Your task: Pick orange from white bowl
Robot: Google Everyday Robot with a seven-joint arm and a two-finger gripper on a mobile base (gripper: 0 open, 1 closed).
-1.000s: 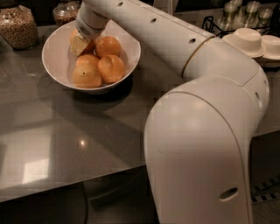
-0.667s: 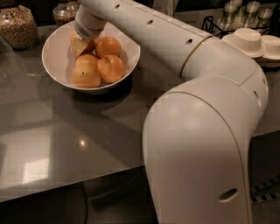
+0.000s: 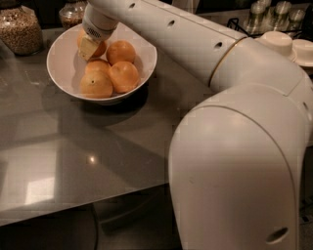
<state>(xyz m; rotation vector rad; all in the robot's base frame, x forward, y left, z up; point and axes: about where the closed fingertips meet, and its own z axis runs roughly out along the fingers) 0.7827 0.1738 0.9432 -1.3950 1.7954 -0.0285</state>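
Note:
The white bowl point(image 3: 63, 73) stands on the grey table at the back left and holds several oranges. My gripper point(image 3: 88, 47) reaches down into the far left part of the bowl from the long white arm. It is shut on the orange point(image 3: 100, 49), which shows on both sides of a cream finger point(image 3: 88, 48). Three other oranges point(image 3: 123, 76) lie in front of it and one lies to its right point(image 3: 121, 51). The far side of the gripped orange is hidden by the wrist.
A glass jar of grains point(image 3: 19, 29) stands at the far left and a second jar point(image 3: 72, 12) behind the bowl. Stacked white dishes point(image 3: 279, 41) and glasses point(image 3: 266, 14) sit at the back right. My own arm and base point(image 3: 234, 171) fill the right foreground.
The gripper has shifted slightly up inside the bowl, and the orange it holds has moved with it. The other oranges have stayed put.

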